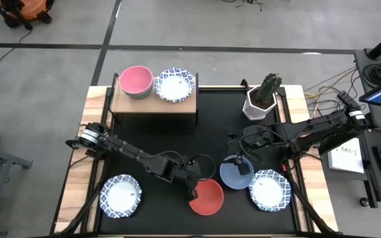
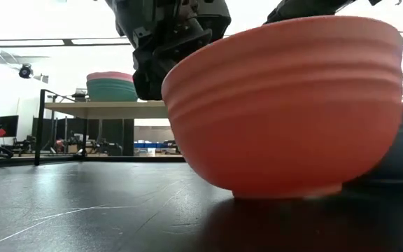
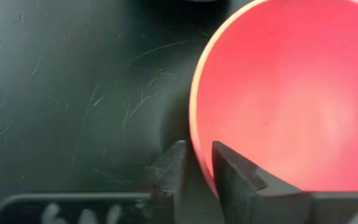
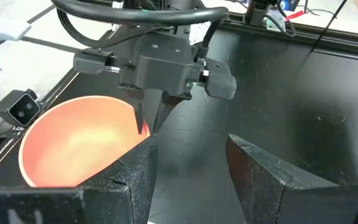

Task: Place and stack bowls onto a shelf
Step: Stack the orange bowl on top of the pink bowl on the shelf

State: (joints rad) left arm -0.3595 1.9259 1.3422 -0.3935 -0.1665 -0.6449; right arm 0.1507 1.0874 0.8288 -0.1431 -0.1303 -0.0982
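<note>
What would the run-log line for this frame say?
left gripper: shut on red bowl rim | right gripper: open at blue bowl | shelf: one stack of bowls and a plate

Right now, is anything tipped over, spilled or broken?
Nothing stands out. Every bowl but the red one sits upright, and so does the cactus pot. The left hand pinches the red bowl's rim; that bowl is tilted in the grip. The right hand hangs open over the blue bowl.

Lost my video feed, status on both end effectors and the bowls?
Left end effector shut on red bowl rim, bowl on table. Right end effector open above blue bowl. Shelf holds one stack of bowls and a plate; nothing blocking.
</note>
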